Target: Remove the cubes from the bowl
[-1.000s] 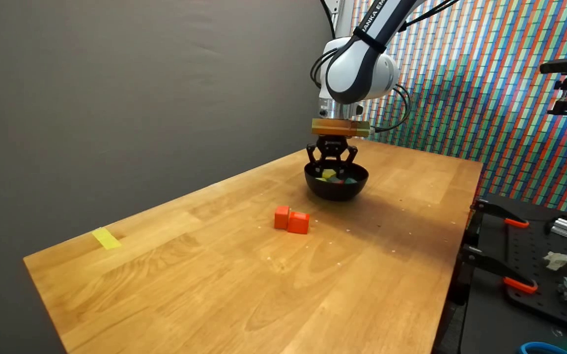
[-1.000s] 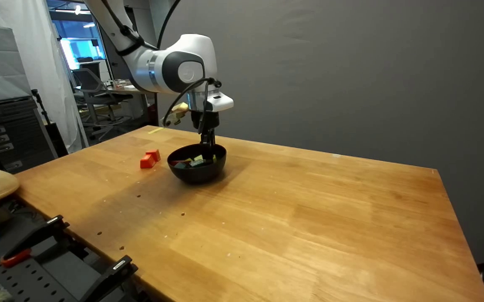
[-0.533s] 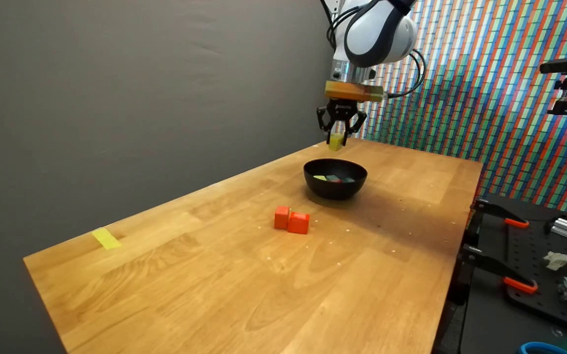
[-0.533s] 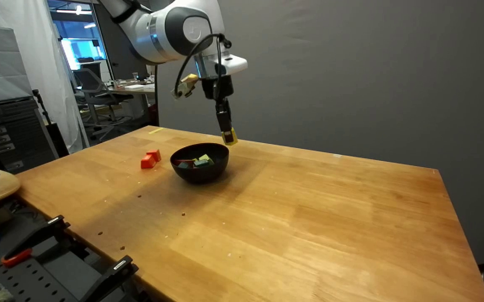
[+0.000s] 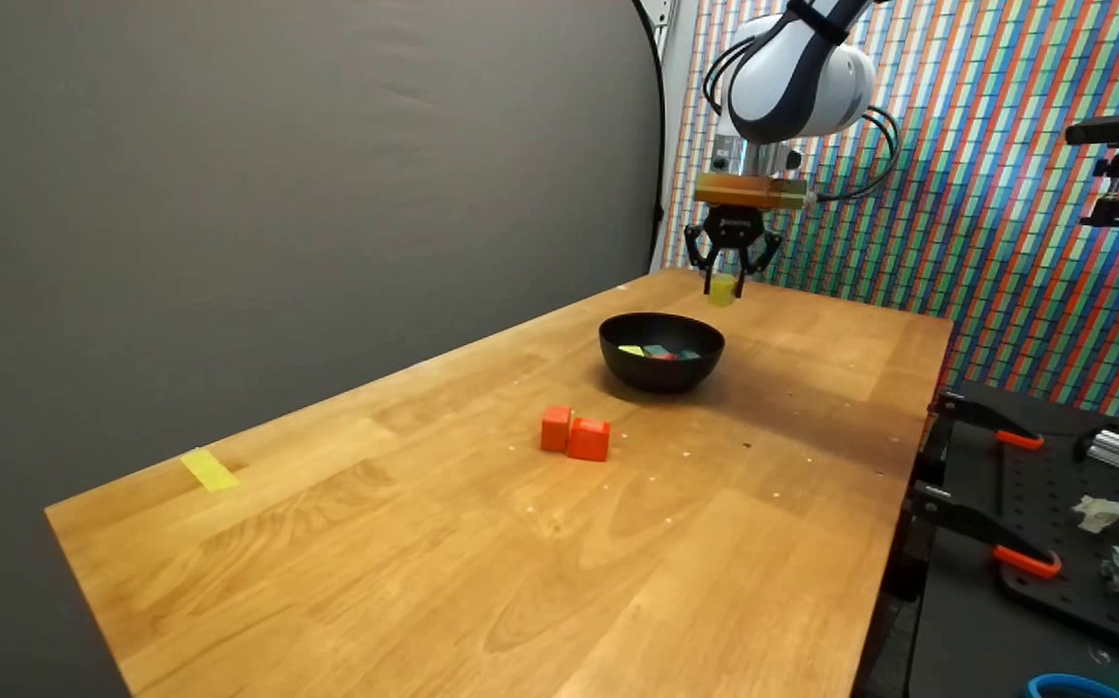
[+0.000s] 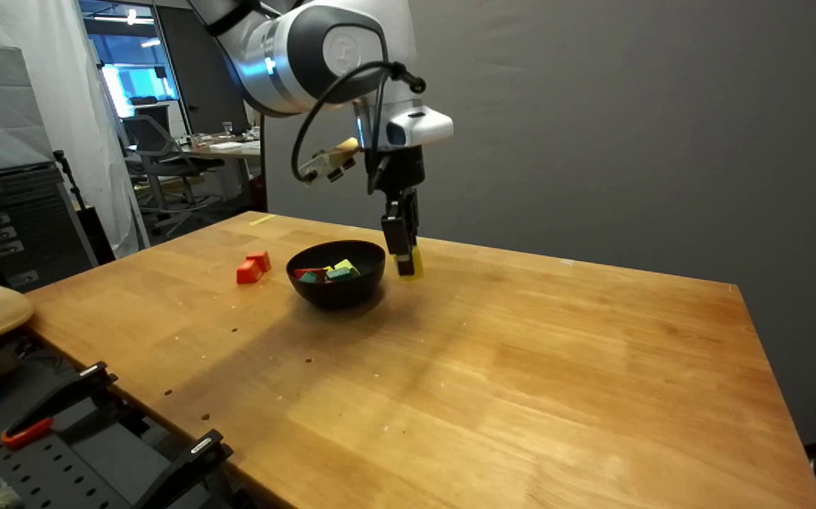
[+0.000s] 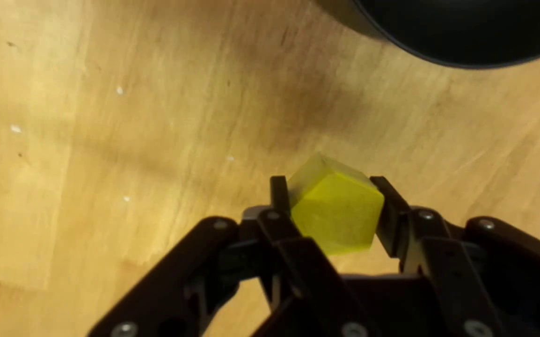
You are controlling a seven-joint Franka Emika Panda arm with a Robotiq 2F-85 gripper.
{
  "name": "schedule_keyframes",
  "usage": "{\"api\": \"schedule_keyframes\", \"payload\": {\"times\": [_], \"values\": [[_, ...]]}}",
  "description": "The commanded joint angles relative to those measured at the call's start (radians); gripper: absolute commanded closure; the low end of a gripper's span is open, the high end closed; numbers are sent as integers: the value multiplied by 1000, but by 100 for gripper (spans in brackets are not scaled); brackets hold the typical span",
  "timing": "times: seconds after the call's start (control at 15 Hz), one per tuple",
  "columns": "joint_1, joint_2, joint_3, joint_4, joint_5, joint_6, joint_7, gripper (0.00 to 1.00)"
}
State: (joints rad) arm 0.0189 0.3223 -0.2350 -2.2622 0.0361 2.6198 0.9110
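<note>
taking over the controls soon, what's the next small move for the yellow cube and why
I'd probably lower the yellow cube straight down onto the table: the fingers grip it from both sides, and it hangs outside the bowl, with the table beneath it in the wrist view.

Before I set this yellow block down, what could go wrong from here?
Slip: in the wrist view the yellow block sits askew between the fingers, a corner rather than a flat side toward one of them, so it might twist or drop.

Bump: the bowl stands close by; a swing toward it could knock it.

Snag: the blocks inside lie crowded together, so the next grab may catch a neighbour.
</note>
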Motion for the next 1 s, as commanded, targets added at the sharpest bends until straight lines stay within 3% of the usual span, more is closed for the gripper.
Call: {"api": "schedule_keyframes", "payload": {"times": [0.0,0.27,0.33,0.4,0.67,0.93], "values": [[-36,84,52,18,86,-4,-19,79],[-39,149,58,37,126,-8,-17,79],[-40,156,57,38,133,-8,-18,42],[-38,160,53,39,136,-8,-13,29],[-24,101,45,19,126,13,-15,1],[-10,-85,60,-39,123,78,-44,0]]}}
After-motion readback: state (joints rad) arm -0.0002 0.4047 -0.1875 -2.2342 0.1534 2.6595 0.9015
